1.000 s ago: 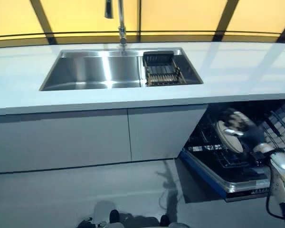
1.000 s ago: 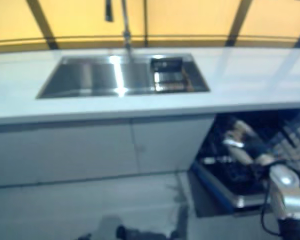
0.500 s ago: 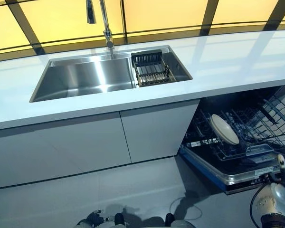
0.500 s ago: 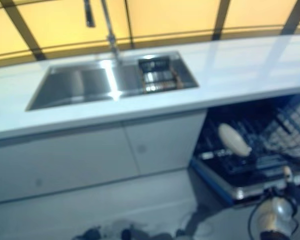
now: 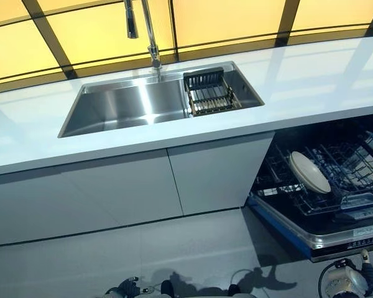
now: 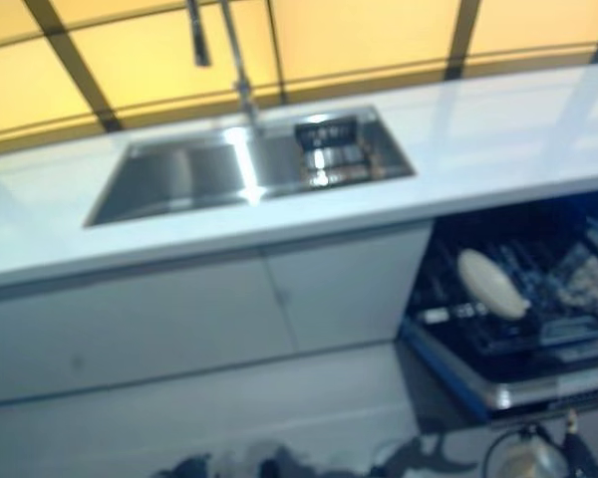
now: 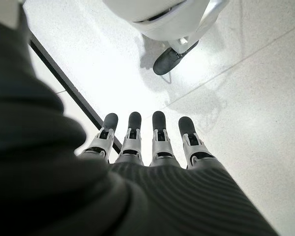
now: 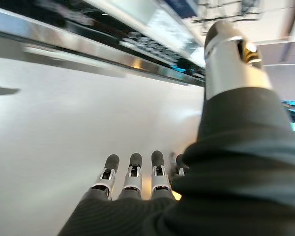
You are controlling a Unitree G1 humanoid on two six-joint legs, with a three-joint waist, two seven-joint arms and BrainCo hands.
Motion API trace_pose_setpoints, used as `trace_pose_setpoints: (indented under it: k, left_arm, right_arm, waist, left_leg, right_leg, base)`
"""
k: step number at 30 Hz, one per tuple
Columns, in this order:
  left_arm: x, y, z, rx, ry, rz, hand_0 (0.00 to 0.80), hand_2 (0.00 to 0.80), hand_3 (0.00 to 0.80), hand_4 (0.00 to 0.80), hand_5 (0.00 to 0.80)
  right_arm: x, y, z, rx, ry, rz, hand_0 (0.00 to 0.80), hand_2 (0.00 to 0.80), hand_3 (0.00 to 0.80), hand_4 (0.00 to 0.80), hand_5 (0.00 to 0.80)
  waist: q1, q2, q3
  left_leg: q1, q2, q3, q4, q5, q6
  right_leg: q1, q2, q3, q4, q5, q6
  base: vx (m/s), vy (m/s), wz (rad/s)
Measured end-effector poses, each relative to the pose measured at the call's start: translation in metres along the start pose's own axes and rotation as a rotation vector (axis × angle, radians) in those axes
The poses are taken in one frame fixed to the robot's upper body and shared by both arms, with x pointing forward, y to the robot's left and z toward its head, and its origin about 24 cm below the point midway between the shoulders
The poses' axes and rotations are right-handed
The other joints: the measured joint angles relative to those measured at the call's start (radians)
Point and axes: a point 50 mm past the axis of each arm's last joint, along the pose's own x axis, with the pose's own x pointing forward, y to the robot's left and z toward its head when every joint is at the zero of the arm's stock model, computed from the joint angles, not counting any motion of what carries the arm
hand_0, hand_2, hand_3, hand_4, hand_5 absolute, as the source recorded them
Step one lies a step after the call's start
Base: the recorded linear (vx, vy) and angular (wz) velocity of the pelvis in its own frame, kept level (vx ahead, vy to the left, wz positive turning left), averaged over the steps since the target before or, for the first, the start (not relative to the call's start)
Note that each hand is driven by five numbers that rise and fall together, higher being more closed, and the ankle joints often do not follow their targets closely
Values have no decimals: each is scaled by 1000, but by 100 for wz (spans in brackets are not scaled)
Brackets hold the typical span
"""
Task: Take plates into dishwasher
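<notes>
Hidden: dishwasher [image 5: 336, 231] cut off at the view's right edge; rack wires blur together.
Plate [image 5: 309, 172]: on edge in the lower rack [image 5: 336, 205], leaning, long axis running from the counter [image 5: 311, 81] outward.
Left hand [image 7: 152, 147]: fingers straight, empty, over floor.
Right hand [image 8: 132, 179]: fingers straight, empty, below the dishwasher's door.
Sink [image 5: 137, 102]: small basket [image 5: 209, 94] at its right end.

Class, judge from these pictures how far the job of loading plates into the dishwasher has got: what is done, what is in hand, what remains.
Done: one plate stands on edge in the lower rack of the open dishwasher. In hand: nothing; the left hand and the right hand hang open over the floor, holding no plate. Left: no other plate shows in the sink or on the counter, so loading looks finished; the dishwasher door is not yet closed.
</notes>
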Motion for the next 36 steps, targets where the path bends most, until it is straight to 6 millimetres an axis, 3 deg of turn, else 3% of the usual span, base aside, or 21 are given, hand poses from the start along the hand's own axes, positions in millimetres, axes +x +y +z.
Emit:
trace_pose_setpoints:
  k: [5,8,11,13,16,17,20,21,22,23,26,30,33,36]
  left_arm:
    - [0,8,3,35,-6,1,0,0,0,0,0]
    - [0,16,6,65,-6,4,0,0,0,0,0]
    - [-1,25,2,78,11,26,0,0,0,0,0]
    - [-2,31,-2,87,34,44,0,0,0,0,0]
    - [-2,37,-4,86,60,66,0,0,0,0,0]
    - [-2,37,-6,83,67,67,0,0,0,0,0]
    - [-2,40,-5,68,66,76,0,0,0,0,0]
    - [-1,40,0,51,50,80,0,0,0,0,0]
    - [-2,38,-1,51,46,76,0,0,0,0,0]
    - [-2,34,-1,47,42,64,0,0,0,0,0]
    - [0,22,4,34,23,33,0,0,0,0,0]
    - [3,0,20,19,-51,-26,0,0,0,0,0]
    - [2,-15,16,1,-54,-58,0,0,0,0,0]
    - [1,-16,14,-2,-61,-58,0,0,0,0,0]
  right_arm:
    - [-7,13,-16,-65,67,139,0,0,0,0,0]
    - [-19,27,-30,-65,105,237,0,0,0,0,0]
    - [-35,51,-40,-25,145,358,0,0,0,0,0]
    - [-42,59,-44,-10,162,445,0,0,0,0,0]
    - [-50,71,-45,21,161,574,0,0,0,0,0]
    - [-53,75,-45,37,170,610,0,0,0,0,0]
    - [-56,78,-47,64,187,681,0,0,0,0,0]
    - [-52,72,-47,98,194,652,0,0,0,0,0]
    - [-49,65,-51,94,204,635,0,0,0,0,0]
    - [-46,58,-53,76,204,648,0,0,0,0,0]
    - [-44,59,-47,64,185,671,0,0,0,0,0]
    - [-37,62,-28,55,126,683,0,0,0,0,0]
    - [-34,63,-19,50,100,686,0,0,0,0,0]
    - [-31,62,-10,48,71,685,0,0,0,0,0]
  waist:
    - [3,-29,6]
    - [31,-66,24]
    - [28,-80,55]
    - [30,-88,61]
    - [27,-87,63]
    - [28,-85,66]
    - [19,-93,71]
    - [2,-79,79]
    - [-7,-70,80]
    - [-4,-51,82]
    - [-4,-21,91]
    - [-1,14,95]
    - [-3,44,99]
    - [-8,59,98]
  left_leg:
    - [-1,-30,-2,0,-7,17]
    - [1,-70,-6,-2,-24,52]
    - [5,-71,25,-3,-24,83]
    - [-6,-70,45,-3,-25,88]
    - [-39,-62,45,-2,-25,88]
    - [-45,-61,37,-1,-23,90]
    - [-53,-75,-29,-2,-1,60]
    - [-52,-63,-60,-3,5,48]
    - [-50,-47,-60,-2,7,42]
    - [-43,-13,-55,-2,5,13]
    - [-55,23,-63,-2,1,2]
    - [-72,42,-83,-1,-2,-1]
    - [-70,42,-82,0,2,2]
    - [-67,34,-81,0,1,2]
  right_leg:
    - [-18,-28,8,28,-6,19]
    - [-102,-65,24,145,-19,33]
    - [-190,-85,-10,238,23,39]
    - [-208,-113,-57,202,20,40]
    - [-222,-132,-71,111,18,68]
    - [-213,-132,-68,74,26,85]
    - [-145,-128,-48,-2,28,95]
    - [-126,-111,-41,-1,69,84]
    - [-117,-94,-44,-1,77,73]
    - [-111,-65,-59,-2,83,55]
    - [-115,-31,-90,-2,87,20]
    - [-120,-10,-136,-2,81,-17]
    - [-116,-10,-143,-2,81,-18]
    - [-115,-16,-143,-3,82,-15]
  base:
    - [37,190,-5]
    - [39,167,-47]
    - [71,-43,-52]
    - [106,-182,-32]
    - [164,-236,-15]
    - [198,-258,-3]
    - [178,-258,39]
    - [123,-220,71]
    - [121,-242,48]
    - [88,-234,2]
    - [18,-175,-6]
    - [37,-79,20]
    - [66,1,3]
    - [67,-6,-1]
